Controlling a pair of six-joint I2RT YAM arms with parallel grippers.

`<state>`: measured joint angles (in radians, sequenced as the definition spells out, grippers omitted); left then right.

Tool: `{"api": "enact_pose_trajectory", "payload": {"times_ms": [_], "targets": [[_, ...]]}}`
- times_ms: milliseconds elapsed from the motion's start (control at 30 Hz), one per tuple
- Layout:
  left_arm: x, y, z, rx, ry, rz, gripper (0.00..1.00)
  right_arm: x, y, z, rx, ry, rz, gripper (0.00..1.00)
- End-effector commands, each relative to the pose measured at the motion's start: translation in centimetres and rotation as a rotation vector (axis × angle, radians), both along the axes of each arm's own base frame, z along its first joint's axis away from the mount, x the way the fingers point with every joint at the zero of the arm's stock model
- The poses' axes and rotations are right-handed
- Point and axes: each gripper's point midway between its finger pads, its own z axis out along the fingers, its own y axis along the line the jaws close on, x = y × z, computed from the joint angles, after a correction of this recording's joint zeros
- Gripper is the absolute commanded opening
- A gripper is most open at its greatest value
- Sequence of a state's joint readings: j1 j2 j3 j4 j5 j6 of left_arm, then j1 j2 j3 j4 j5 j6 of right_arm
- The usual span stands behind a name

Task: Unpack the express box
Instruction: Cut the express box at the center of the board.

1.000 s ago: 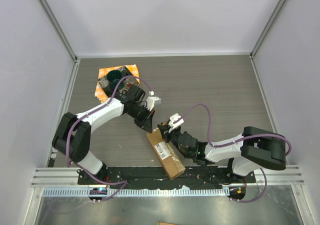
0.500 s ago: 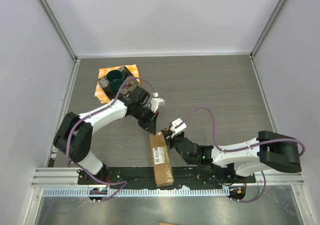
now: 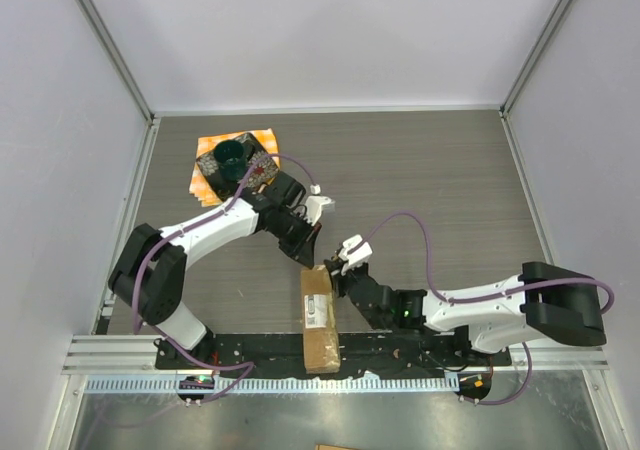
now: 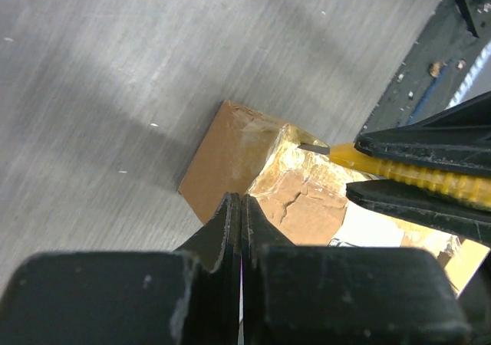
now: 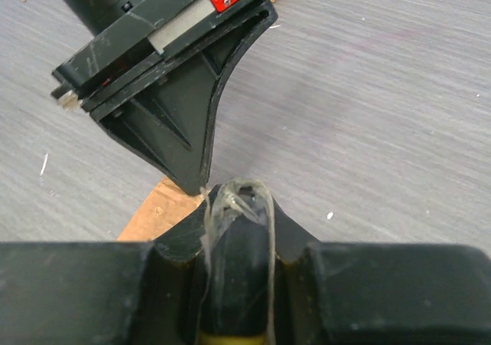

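The express box (image 3: 322, 345) lies close in front of my bases. Its near end rests over the black rail (image 3: 250, 348) at the table's (image 3: 420, 170) near edge, and its length runs away from me, white label (image 3: 316, 310) facing up. Both my grippers meet at its far end.

My left gripper (image 3: 309, 261) is clenched tight, fingers pressed flat together with nothing between them. In my left wrist view their joined tips hang just over the box's far end, above the crumpled shiny tape (image 4: 303, 161).

My right gripper (image 3: 333, 278) comes in from the right onto the same end, and the blade of the yellow cutter between its fingers touches the tape there. Its jaws stand a narrow way apart. In my right wrist view a curl of clear tape (image 5: 239, 203) rises between the fingertips, and my left gripper's tip nearly touches that curl. I cannot tell whether the right jaws also pinch the tape or it only clings to them.

Far off to the left, well apart from the box, a dark dish (image 3: 232, 153) sits on an orange cloth (image 3: 262, 136).
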<state>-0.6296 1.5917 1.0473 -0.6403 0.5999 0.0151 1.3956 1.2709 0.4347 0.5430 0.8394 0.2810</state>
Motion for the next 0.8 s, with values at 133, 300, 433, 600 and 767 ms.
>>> {"api": "enact_pose_trajectory", "payload": {"times_ms": [133, 300, 433, 600, 767], "targets": [[9.3, 3.2, -1.9, 0.261, -0.207, 0.246, 0.00, 6.9, 0.6, 3.5, -0.001, -0.089, -0.016, 0.01], [13.0, 4.9, -1.6, 0.260, -0.182, 0.377, 0.00, 10.7, 1.7, 3.0, -0.040, -0.098, 0.004, 0.01], [12.6, 5.6, -1.7, 0.274, -0.182, 0.384, 0.00, 10.9, 2.5, 2.2, -0.043, -0.083, 0.044, 0.01], [10.7, 6.6, -3.0, 0.310, -0.136, 0.396, 0.00, 10.0, 2.2, 0.7, -0.035, -0.043, 0.063, 0.01], [8.4, 5.9, -3.2, 0.256, -0.052, 0.363, 0.00, 9.3, 2.7, -0.5, -0.040, -0.025, 0.089, 0.01]]}}
